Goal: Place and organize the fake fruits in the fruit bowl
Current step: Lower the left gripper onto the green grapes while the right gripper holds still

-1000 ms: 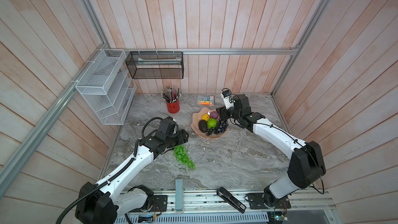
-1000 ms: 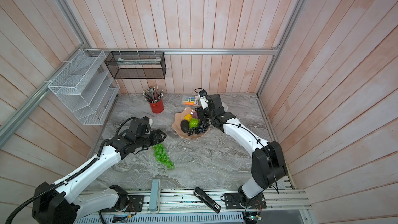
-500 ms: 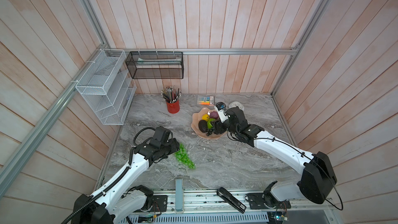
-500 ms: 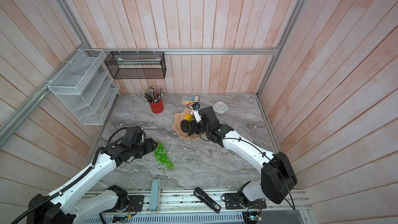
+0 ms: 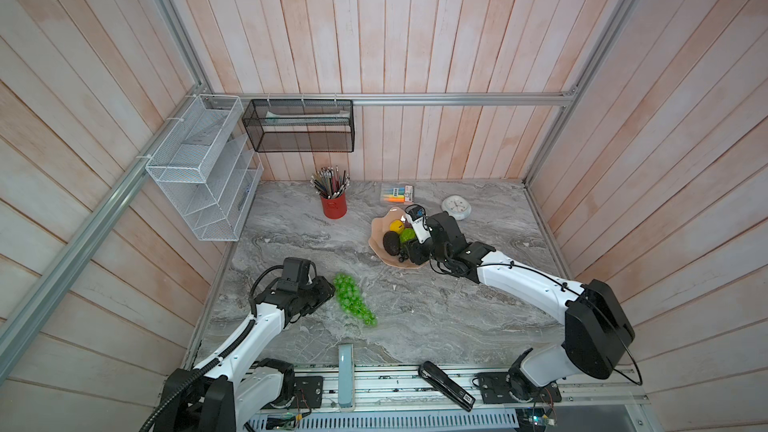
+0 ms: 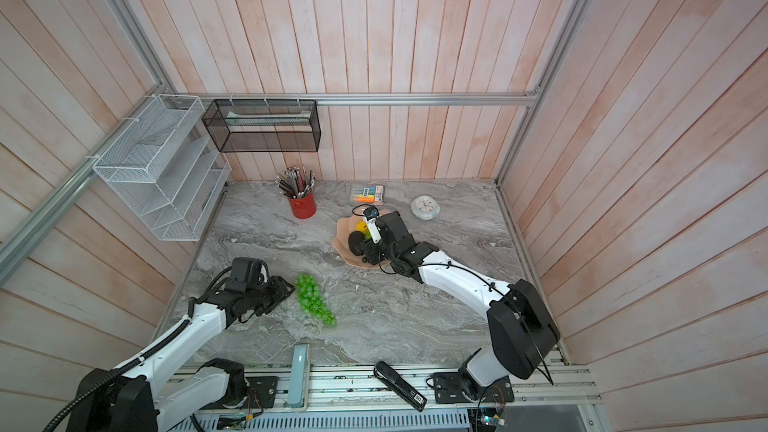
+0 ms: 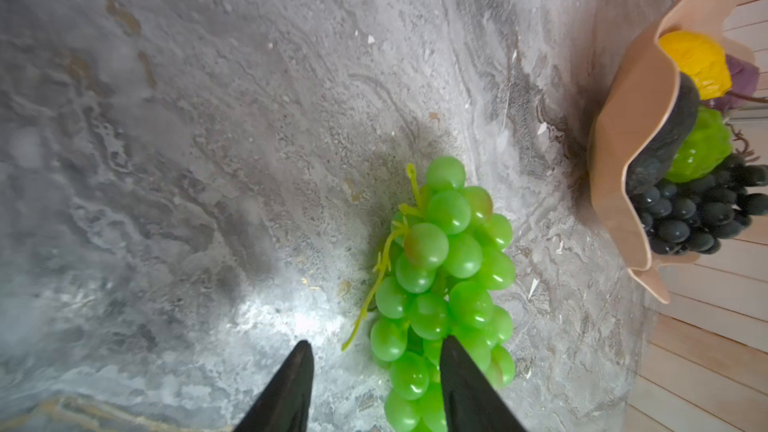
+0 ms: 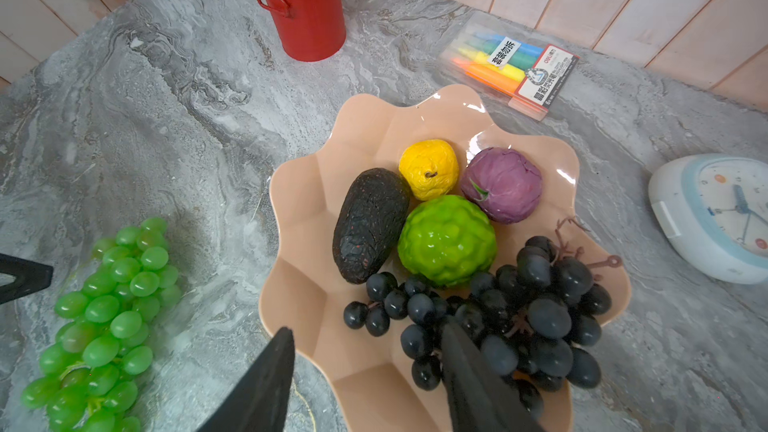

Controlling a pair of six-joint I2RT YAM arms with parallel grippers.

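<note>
L tool (image 7: pixel 376 342) half-open, empty. It's off-centre on the translucent green plastic grape bunch (image 5: pixel 354 302): one finger over grapes, the other over bare grey marble surface (image 5: pixel 415 305). Bunch lies flat. Long axis is diagonal in both top views, one end just beside L tool, other trailing twd front edge. L arm much nearer. R tool (image 8: pixel 369 328) parted, nothing held, over black-purple plastic grape bunch (image 8: pixel 548 317) in glossy peach-pink scalloped fruit bowl (image 8: pixel 301 272), well apart from green bunch. IMO the grab needs L tool centred across bunch's short axis.

White arms (image 5: pixel 523 284) with black joints and thin black cables.
</note>
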